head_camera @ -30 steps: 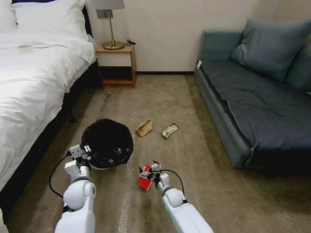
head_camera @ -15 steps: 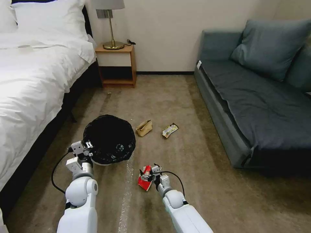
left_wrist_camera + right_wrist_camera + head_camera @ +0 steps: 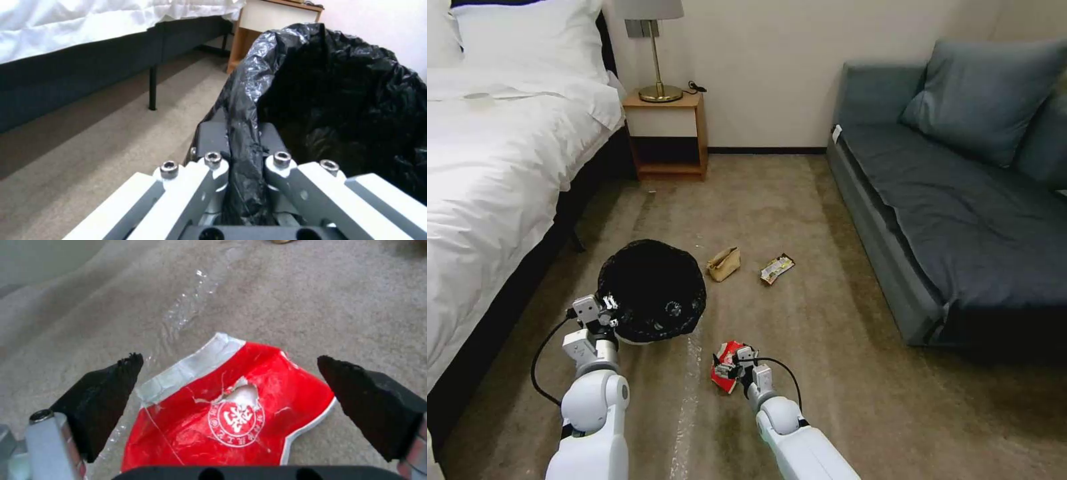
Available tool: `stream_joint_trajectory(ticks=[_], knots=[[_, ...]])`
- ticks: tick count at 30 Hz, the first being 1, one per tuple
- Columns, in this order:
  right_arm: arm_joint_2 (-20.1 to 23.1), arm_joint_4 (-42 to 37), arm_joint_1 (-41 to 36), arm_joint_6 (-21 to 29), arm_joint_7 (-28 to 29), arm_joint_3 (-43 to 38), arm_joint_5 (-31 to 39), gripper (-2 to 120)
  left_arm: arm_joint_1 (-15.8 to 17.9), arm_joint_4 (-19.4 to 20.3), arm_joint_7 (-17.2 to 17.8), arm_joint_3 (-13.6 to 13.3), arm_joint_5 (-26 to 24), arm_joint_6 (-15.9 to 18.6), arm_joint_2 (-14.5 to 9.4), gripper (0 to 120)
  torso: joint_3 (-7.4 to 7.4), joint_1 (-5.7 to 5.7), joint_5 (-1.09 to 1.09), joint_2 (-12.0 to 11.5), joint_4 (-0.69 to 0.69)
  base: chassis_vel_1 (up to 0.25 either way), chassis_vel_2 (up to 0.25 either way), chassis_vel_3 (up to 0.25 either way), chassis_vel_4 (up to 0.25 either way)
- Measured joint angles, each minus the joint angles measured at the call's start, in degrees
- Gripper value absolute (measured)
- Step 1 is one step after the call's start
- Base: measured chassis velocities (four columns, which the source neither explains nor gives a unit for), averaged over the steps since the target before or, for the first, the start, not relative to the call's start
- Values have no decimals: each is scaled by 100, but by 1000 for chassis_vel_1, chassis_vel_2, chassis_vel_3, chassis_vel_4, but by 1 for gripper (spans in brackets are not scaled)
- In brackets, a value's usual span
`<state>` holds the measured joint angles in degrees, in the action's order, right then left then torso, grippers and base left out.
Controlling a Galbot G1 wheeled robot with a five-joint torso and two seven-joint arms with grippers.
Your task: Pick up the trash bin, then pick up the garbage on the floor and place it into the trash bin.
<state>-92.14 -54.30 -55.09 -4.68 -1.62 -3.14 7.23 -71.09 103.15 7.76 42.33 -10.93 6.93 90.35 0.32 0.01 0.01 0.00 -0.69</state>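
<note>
Left gripper (image 3: 244,156) clenched on trash bin (image 3: 652,290) rim, bin beside bed (image 3: 487,167). Right of bin: right gripper (image 3: 231,390) spread wide, straddling red snack packet (image 3: 231,410) flat on carpet. Beyond bin, tan paper bag (image 3: 724,263), then yellow-and-black wrapper (image 3: 777,268), unobstructed.

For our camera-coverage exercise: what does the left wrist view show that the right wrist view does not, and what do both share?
Left wrist view only: the left pincer shut on the black bag liner at the trash bin rim, with the bed and nightstand behind. Right wrist view only: the right pincer open, fingers astride the red snack packet lying flat. Both: the carpet.
</note>
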Motion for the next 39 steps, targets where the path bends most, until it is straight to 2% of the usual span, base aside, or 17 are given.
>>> stream_joint_trajectory(ticks=[19,22,24,25,27,28,30,32,33,34,36,38,39], knots=[[0,624,177,-238,-2,-38,-87,100,-29,-22,-15,3,-19,-41,6,5,0,0,0,0,0,0,0,0,0],[0,676,181,-301,-41,-60,-102,93,-28,-22,-15,-15,1,-41,15,5,0,0,0,0,0,0,0,0,0],[0,715,175,-362,-86,-91,-133,82,-27,-19,-16,-21,14,-41,21,5,0,0,0,0,0,0,0,0,0],[0,715,175,-362,-86,-91,-133,82,-27,-19,-16,-21,14,-41,21,5,0,0,0,0,0,0,0,0,0],[0,728,170,-390,-95,-100,-139,72,-28,-18,-16,-21,37,-41,26,5,0,0,0,0,0,0,0,0,0],[0,728,170,-390,-95,-100,-139,72,-28,-18,-16,-21,37,-41,26,5,0,0,0,0,0,0,0,0,0],[0,729,170,-403,-95,-111,-141,58,-35,3,-16,-28,54,-41,36,5,0,0,0,0,0,0,0,0,0],[0,729,169,-404,-95,-112,-142,57,-36,7,-16,-30,56,-42,37,5,0,0,0,0,0,0,0,0,0],[0,725,165,-409,-95,-115,-150,48,-36,15,-16,-36,61,-41,40,5,0,0,0,0,0,0,0,0,0],[0,725,165,-409,-95,-115,-150,48,-36,15,-16,-36,61,-41,40,5,0,0,0,0,0,0,0,0,0],[0,708,160,-422,-96,-135,-170,37,-35,18,-13,-37,63,-41,40,5,0,0,0,0,0,0,0,0,0],[1,704,162,-428,-95,-147,-174,34,-34,18,-12,-36,64,-41,38,5,0,0,-1,0,0,0,0,0,0],[1,698,166,-431,-94,-158,-177,27,-34,18,-12,-35,64,-42,37,5,0,0,-1,0,-1,0,0,0,0]])
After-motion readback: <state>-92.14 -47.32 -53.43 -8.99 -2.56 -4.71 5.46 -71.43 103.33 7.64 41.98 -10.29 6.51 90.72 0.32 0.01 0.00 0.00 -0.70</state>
